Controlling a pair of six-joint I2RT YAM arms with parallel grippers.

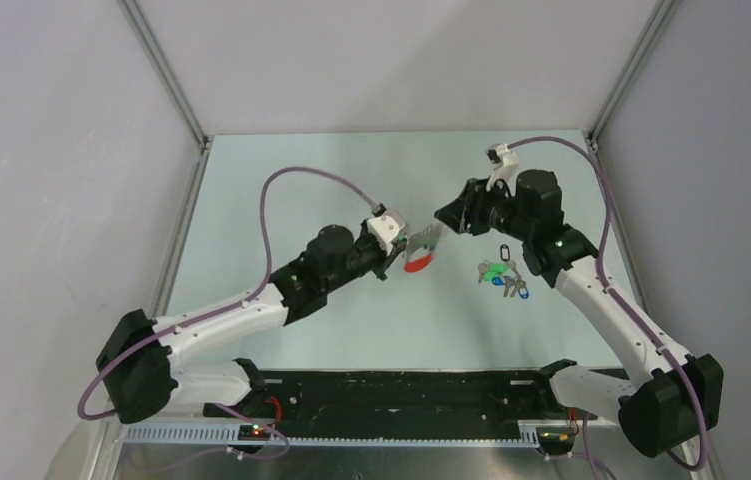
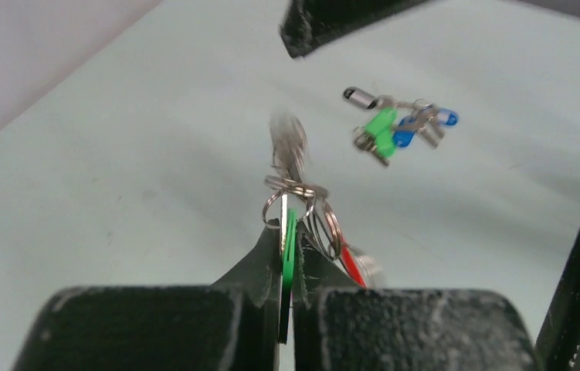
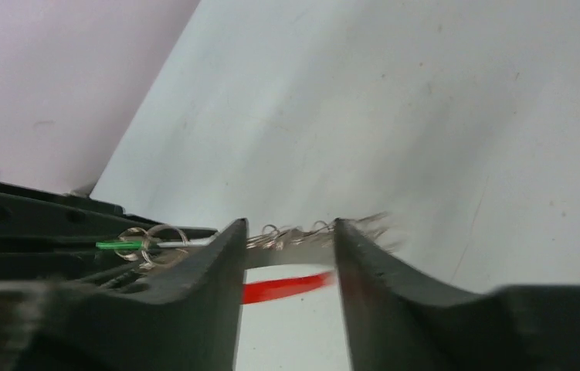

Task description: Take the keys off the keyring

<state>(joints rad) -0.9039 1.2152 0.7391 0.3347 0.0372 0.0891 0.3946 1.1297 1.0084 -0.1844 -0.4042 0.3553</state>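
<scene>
The left pincer (image 2: 287,236) is clamping a green key (image 2: 290,249); directly ahead, the right pincer (image 3: 285,232) is hanging half open over the pale table (image 2: 117,193).

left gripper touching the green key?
Touching. Left wrist view: the left gripper is shut on the green key, its plastic head pinched flat between the jaws.

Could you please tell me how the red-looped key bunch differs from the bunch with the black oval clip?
The red-looped bunch is held above the table, the left gripper shut on its green key head; the black-clip bunch lies on the table, untouched. The red-looped bunch carries a red band; the black-clip bunch a black oval clip. Both have silver rings and green-headed keys.
</scene>
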